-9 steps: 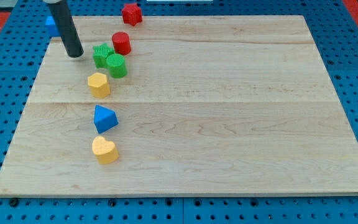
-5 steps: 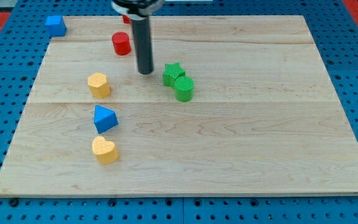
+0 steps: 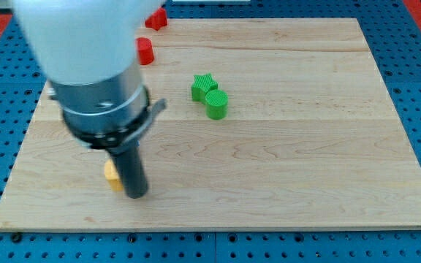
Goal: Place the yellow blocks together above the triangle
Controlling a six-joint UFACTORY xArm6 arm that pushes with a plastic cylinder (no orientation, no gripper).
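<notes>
My tip [image 3: 136, 194] rests on the board near the view's bottom left, just right of a yellow block [image 3: 111, 174], of which only a sliver shows beside the rod. The arm's large body covers the view's left part and hides the blue triangle and the other yellow block. I cannot tell whether the tip touches the yellow block.
A green star [image 3: 203, 86] and a green cylinder [image 3: 217, 104] sit touching near the board's middle top. A red cylinder [image 3: 145, 51] and a red block [image 3: 156, 18] show at the view's top, partly behind the arm. The wooden board [image 3: 305, 161] lies on a blue pegboard.
The arm swung from the board's upper middle down to the bottom left, and now looms large and hides the blue triangle and one yellow block. The green blocks have stayed where they were pushed.
</notes>
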